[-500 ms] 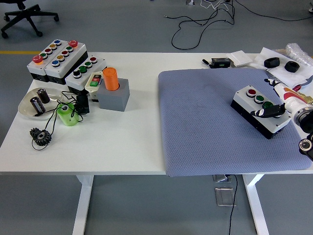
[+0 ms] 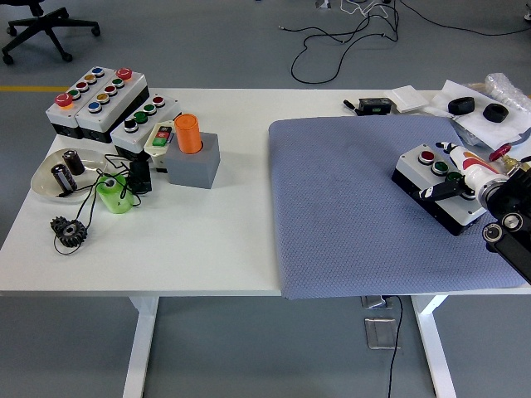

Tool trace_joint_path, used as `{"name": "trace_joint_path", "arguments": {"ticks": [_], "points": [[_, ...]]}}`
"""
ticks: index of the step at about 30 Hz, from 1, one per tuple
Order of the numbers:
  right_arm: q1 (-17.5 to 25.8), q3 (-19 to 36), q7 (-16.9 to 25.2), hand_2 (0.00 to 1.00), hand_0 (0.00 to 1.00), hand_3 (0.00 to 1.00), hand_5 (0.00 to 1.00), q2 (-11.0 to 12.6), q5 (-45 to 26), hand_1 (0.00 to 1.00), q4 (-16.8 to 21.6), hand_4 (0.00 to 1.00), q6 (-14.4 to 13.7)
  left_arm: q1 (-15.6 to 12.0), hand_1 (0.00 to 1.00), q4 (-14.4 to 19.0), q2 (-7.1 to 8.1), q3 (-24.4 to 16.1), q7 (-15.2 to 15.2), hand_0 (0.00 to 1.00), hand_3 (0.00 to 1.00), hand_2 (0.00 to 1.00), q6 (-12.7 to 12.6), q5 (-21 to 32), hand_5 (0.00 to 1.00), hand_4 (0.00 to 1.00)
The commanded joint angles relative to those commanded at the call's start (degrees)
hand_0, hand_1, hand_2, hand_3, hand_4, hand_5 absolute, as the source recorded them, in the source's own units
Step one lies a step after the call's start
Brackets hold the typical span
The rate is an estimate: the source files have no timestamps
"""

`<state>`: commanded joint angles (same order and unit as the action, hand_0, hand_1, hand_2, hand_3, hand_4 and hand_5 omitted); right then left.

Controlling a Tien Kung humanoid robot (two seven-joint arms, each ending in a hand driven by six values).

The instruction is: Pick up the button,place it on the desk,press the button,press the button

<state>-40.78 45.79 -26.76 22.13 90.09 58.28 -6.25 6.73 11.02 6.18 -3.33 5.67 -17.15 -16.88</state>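
Note:
A small button box (image 2: pixel 417 170) with a white top and black base lies on the grey mat (image 2: pixel 348 199) at the right. Its red button (image 2: pixel 427 155) and a green button (image 2: pixel 440 168) show; the right end is hidden under my hand. My right hand (image 2: pixel 452 172) reaches in from the right edge and rests over that end. One black finger (image 2: pixel 438 190) stretches along the near side and a white-tipped one along the far side. The hand looks spread, not closed around the box. My left arm is out of sight.
Larger multi-button boxes (image 2: pixel 95 99) stand at the back left. Beside them are an orange cylinder (image 2: pixel 188 133) on a grey block, a bowl (image 2: pixel 46 184), a green holder (image 2: pixel 112 196) and a black gear (image 2: pixel 68 230). Papers and black parts (image 2: pixel 473 106) lie at the back right.
My right hand has shifted left and slightly up over the button box, now covering more of its right end. The box itself has stayed where it was.

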Motion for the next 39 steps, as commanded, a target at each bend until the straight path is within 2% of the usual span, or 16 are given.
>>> {"name": "trace_joint_path", "arguments": {"ticks": [3, 4, 9, 10, 15, 16, 21, 22, 27, 28, 29, 33, 34, 35, 37, 39], "points": [[-1.6, -0.8, -1.3, 0.965, 0.914, 0.981, 0.244, -1.2, 1.5, 0.887, -2.7, 0.974, 0.8, 0.1, 0.516, 0.0, 0.03, -0.2, 0.0, 0.601, 0.447, 0.488, 0.0, -0.1, 0.973, 0.280], [-2.2, -1.2, -1.6, 0.806, 0.856, 0.889, 0.244, -1.6, 2.1, 0.769, -3.6, 0.971, 1.1, 0.1, 0.516, 0.0, 0.04, -0.3, 0.0, 0.600, 0.447, 0.487, 0.0, -0.2, 0.972, 0.282], [-4.3, -3.2, -2.8, 0.806, 0.856, 0.889, 0.244, -3.0, 4.9, 0.769, -6.9, 0.971, 2.4, 0.2, 0.516, 0.0, 0.03, -0.6, -0.1, 0.600, 0.447, 0.487, -0.1, -0.2, 0.972, 0.282], [-4.7, -3.7, -3.0, 0.614, 0.719, 0.817, 0.235, -3.1, 5.7, 0.623, -7.5, 0.967, 2.9, 0.2, 0.514, 0.0, 0.04, -0.7, -0.1, 0.601, 0.444, 0.486, -0.1, -0.3, 0.970, 0.281], [-6.2, -6.0, -3.9, 0.614, 0.719, 0.817, 0.235, -3.6, 9.5, 0.623, -9.7, 0.967, 5.5, 0.3, 0.514, 0.0, 0.04, -0.8, -0.2, 0.601, 0.444, 0.486, -0.2, -0.2, 0.970, 0.281], [-6.3, -6.3, -4.1, 0.462, 0.536, 0.663, 0.209, -3.6, 10.1, 0.454, -10.0, 0.947, 5.5, 0.3, 0.514, 0.0, 0.04, -0.8, -0.2, 0.601, 0.442, 0.486, -0.2, -0.2, 0.970, 0.281], [-6.6, -7.7, -4.6, 0.462, 0.536, 0.663, 0.209, -3.1, 12.2, 0.454, -10.3, 0.947, 5.1, 0.3, 0.514, 0.0, 0.07, -1.0, -0.2, 0.601, 0.442, 0.486, -0.2, -0.3, 0.970, 0.281], [-6.5, -7.8, -4.8, 0.294, 0.192, 0.399, 0.015, -2.9, 12.6, 0.155, -10.1, 0.754, 4.8, 0.4, 0.514, 0.0, 0.07, -1.0, -0.2, 0.602, 0.441, 0.486, -0.2, -0.3, 0.969, 0.281], [-5.6, -7.7, -5.0, 0.294, 0.192, 0.399, 0.015, -1.0, 13.3, 0.155, -7.6, 0.754, 1.2, 0.5, 0.514, 0.0, 0.05, -1.2, -0.3, 0.602, 0.441, 0.486, -0.2, -0.4, 0.969, 0.281], [-5.2, -7.7, -4.4, 0.245, 0.101, 0.371, 0.002, 0.1, 13.0, 0.097, -6.2, 0.657, -0.1, 0.5, 0.513, 0.0, 0.04, -1.3, -0.2, 0.601, 0.441, 0.486, -0.2, -0.5, 0.968, 0.282], [-5.1, -7.7, -4.2, 0.245, 0.101, 0.371, 0.002, 0.3, 12.9, 0.097, -5.7, 0.657, -0.5, 0.5, 0.513, 0.0, 0.04, -1.3, -0.2, 0.601, 0.441, 0.486, -0.2, -0.5, 0.968, 0.282], [-3.9, -9.2, -0.2, 0.245, 0.101, 0.371, 0.002, 4.2, 11.3, 0.097, -0.3, 0.657, -4.9, 0.5, 0.513, 0.0, 0.04, -1.5, -0.3, 0.601, 0.441, 0.486, -0.2, -0.5, 0.968, 0.282], [-3.8, -9.3, 0.2, 0.231, 0.083, 0.347, 0.002, 4.5, 11.2, 0.071, 0.2, 0.580, -5.2, 0.5, 0.515, 0.0, 0.04, -1.6, -0.3, 0.601, 0.441, 0.485, -0.2, -0.5, 0.967, 0.282], [-3.7, -10.7, 1.8, 0.231, 0.083, 0.347, 0.002, 6.0, 10.2, 0.071, 1.8, 0.580, -6.0, 0.5, 0.515, 0.0, 0.04, -1.5, -0.3, 0.601, 0.441, 0.485, -0.2, -0.5, 0.967, 0.282], [-4.0, -14.0, 6.8, 0.231, 0.083, 0.347, 0.002, 9.1, 8.9, 0.071, 6.6, 0.580, -5.4, 0.6, 0.515, -0.1, 0.04, -1.3, -0.3, 0.601, 0.441, 0.485, -0.2, -0.3, 0.967, 0.282], [-4.5, -16.5, 11.3, 0.231, 0.083, 0.347, 0.002, 10.8, 9.6, 0.071, 9.9, 0.580, -3.6, 0.6, 0.515, -0.1, 0.09, -1.2, -0.2, 0.601, 0.441, 0.485, -0.2, -0.4, 0.967, 0.282]]}}
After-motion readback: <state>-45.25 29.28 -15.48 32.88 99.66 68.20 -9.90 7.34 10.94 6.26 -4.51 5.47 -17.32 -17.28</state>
